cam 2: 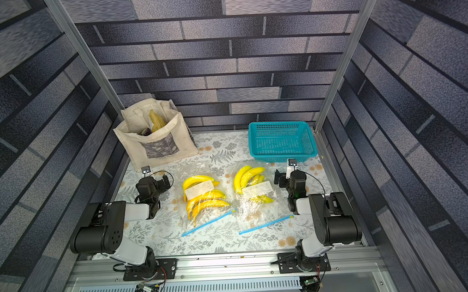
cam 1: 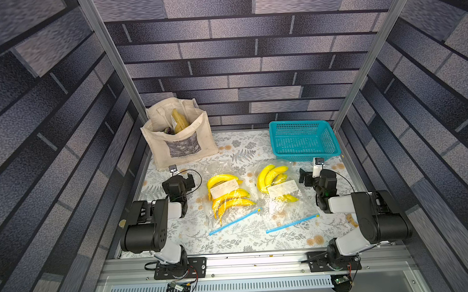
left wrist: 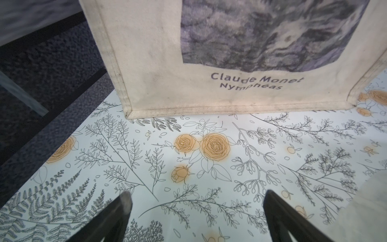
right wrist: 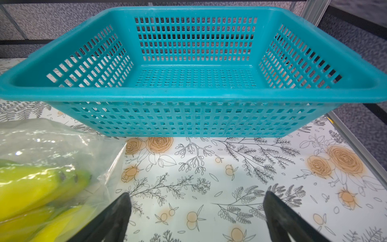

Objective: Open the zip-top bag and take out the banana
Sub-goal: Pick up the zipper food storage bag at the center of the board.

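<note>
Two clear zip-top bags of yellow bananas lie side by side mid-table in both top views. The left bag (cam 1: 229, 198) (cam 2: 204, 196) has its blue zip strip (cam 1: 235, 221) at the near end, as does the right bag (cam 1: 281, 189) (cam 2: 256, 189) with its strip (cam 1: 292, 223). Both strips look closed. My left gripper (cam 1: 177, 179) (left wrist: 196, 194) rests left of the bags, open and empty over the cloth. My right gripper (cam 1: 317, 174) (right wrist: 196, 196) sits open and empty right of them. A corner of the right bag (right wrist: 52, 144) and a banana (right wrist: 31, 184) show beside one of its fingers.
A cream tote bag (cam 1: 178, 143) (left wrist: 157, 62) stands at the back left, directly ahead of the left gripper. A teal plastic basket (cam 1: 304, 155) (right wrist: 188, 96) sits at the back right, empty, ahead of the right gripper. Patterned walls and metal posts close in the table (cam 1: 245, 238).
</note>
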You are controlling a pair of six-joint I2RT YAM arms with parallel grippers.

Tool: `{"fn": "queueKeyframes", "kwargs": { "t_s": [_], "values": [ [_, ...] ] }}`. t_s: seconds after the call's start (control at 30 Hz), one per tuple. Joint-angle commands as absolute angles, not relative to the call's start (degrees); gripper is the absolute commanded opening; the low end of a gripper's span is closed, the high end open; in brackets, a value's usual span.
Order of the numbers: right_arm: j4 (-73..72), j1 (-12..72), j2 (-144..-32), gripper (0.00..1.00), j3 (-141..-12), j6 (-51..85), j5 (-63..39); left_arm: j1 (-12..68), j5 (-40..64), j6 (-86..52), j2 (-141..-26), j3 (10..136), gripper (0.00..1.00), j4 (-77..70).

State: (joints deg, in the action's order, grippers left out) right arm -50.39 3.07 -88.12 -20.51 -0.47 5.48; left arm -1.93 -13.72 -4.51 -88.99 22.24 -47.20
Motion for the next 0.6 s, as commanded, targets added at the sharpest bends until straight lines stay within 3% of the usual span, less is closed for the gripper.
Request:
{"fn": "queueKeyframes", "kwargs": {
  "t_s": [0.0,0.33,0.47,0.5,0.57],
  "values": [
    [-50.7,2.6,-87.5,1.00,-21.2,-0.4,4.9,-2.2,-13.2,-5.4,-88.5,23.6,1.00,-47.8],
    [-50.6,2.6,-87.6,1.00,-21.4,-0.3,4.9,-2.2,-13.2,-5.5,-88.5,23.6,1.00,-47.8],
    [-46.8,2.6,-83.0,1.00,-21.1,2.7,13.4,0.4,-16.5,-2.9,-84.7,24.3,1.00,-45.4],
    [-42.1,2.6,-78.6,1.00,-21.4,3.6,14.1,4.5,-24.9,-1.1,-80.8,27.3,1.00,-37.6],
    [-25.8,2.0,-69.3,1.00,-25.1,5.4,10.3,10.8,-31.6,-0.1,-73.9,34.9,1.00,-19.5]
  ]
}}
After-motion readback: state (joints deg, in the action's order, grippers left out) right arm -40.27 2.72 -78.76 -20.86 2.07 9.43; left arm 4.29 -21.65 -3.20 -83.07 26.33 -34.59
